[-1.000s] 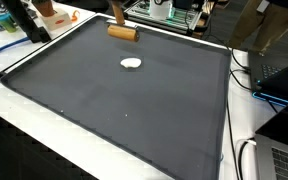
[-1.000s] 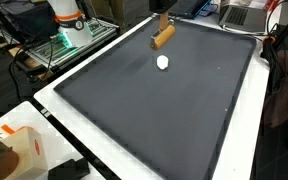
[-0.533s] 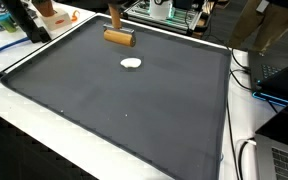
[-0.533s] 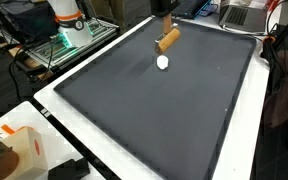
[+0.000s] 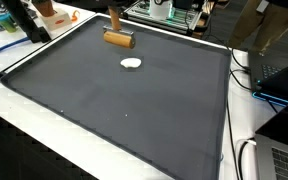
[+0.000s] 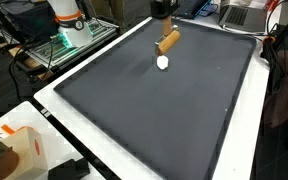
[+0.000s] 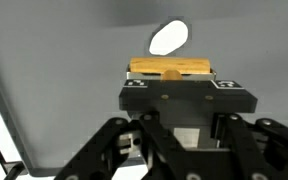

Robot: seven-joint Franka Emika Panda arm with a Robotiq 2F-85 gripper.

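While the Robotiq gripper (image 5: 113,25) hangs over the far end of the dark grey mat (image 5: 114,110), its 2 fingers are pinched narrow on the upright handle of a short tan wooden cylinder (image 5: 121,39). The cylinder is held well above the mat close to the far border. A small white oval piece (image 5: 132,64) lies on the mat nearby, apart from the cylinder. To my eye, handling this well means holding the pinch on the upright handle above the cylinder, where the wrist view shows it (image 7: 171,69), so neither end droops, and moving it level, slowly, and clear of the white piece. The cylinder lies on its side, its long axis crosswise to the fingers and about level with the mat. In an exterior view (image 6: 168,41) it runs on a diagonal, with 1 end pointing toward the white piece.
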